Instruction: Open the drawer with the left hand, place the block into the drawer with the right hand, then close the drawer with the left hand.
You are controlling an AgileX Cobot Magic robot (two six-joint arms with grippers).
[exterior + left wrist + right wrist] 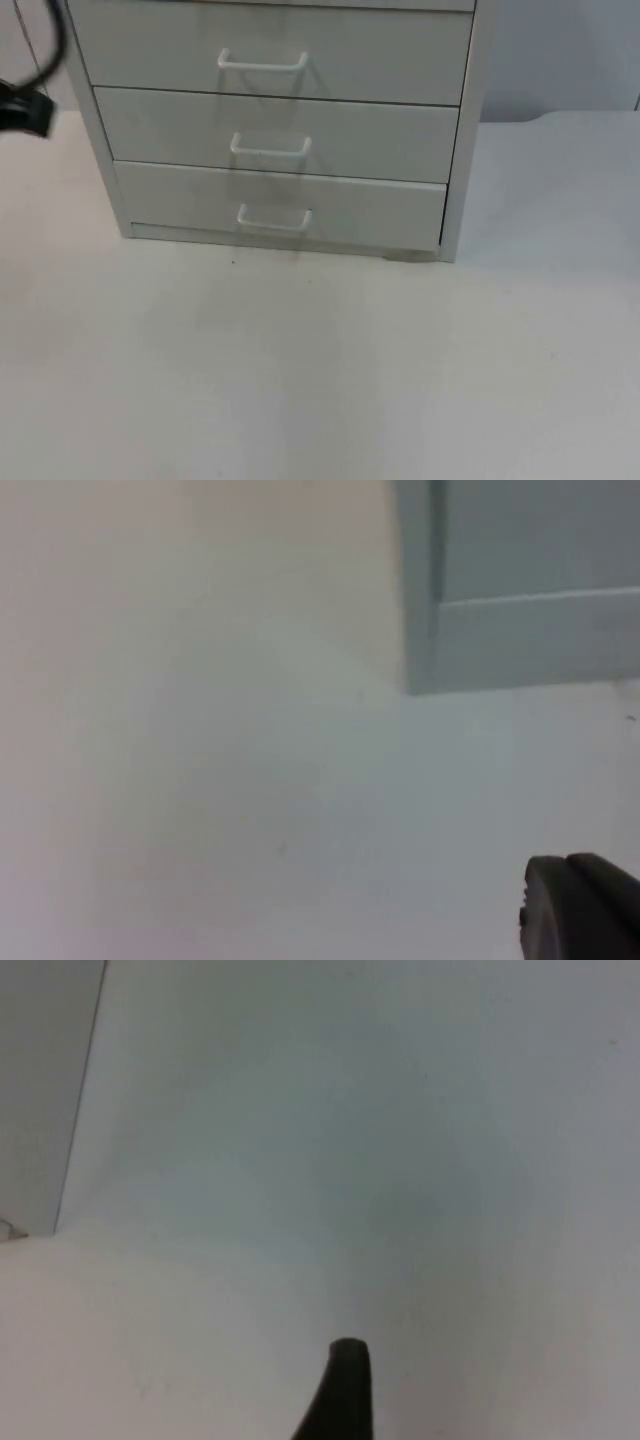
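A pale grey drawer cabinet (455,150) stands at the back of the white table. Its three drawers are all pushed in flush: top (380,55), middle (380,140) and bottom (380,210). Each has a white bar handle; the bottom handle (274,220) sits just above the table. My left gripper (580,910) hovers over bare table off the cabinet's lower front left corner (420,670); a black part of the left arm (25,108) pokes in beside the cabinet. My right gripper (340,1390) hangs over the table to the right of the cabinet's side wall (40,1090).
The white table (320,380) spreads wide in front of the cabinet and to its right. The grey partition wall (560,50) rises behind the cabinet at the right.
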